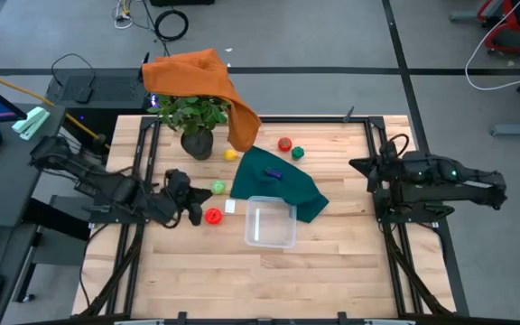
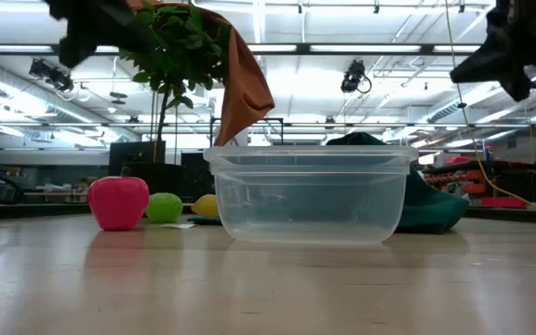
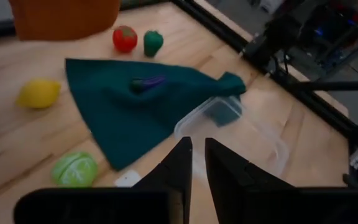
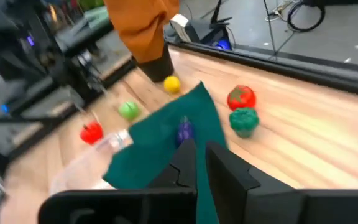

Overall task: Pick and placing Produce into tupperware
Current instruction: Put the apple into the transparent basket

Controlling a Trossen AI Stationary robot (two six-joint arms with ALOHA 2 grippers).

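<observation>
Clear container (image 1: 271,222) sits empty near the middle of the wooden surface (image 1: 332,271), its long axis running from near edge to far edge.
Left gripper (image 1: 190,213) hangs nearly closed, holding nothing, beside a red fruit (image 1: 213,216) by the left edge. Right gripper (image 1: 359,165) waits closed at the right edge. A green cloth (image 1: 278,181) touching the container's far side carries a dark blue piece (image 1: 273,174).

Green cloth (image 1: 278,183); orange cloth (image 1: 197,77); clear tupperware (image 1: 271,222).
</observation>
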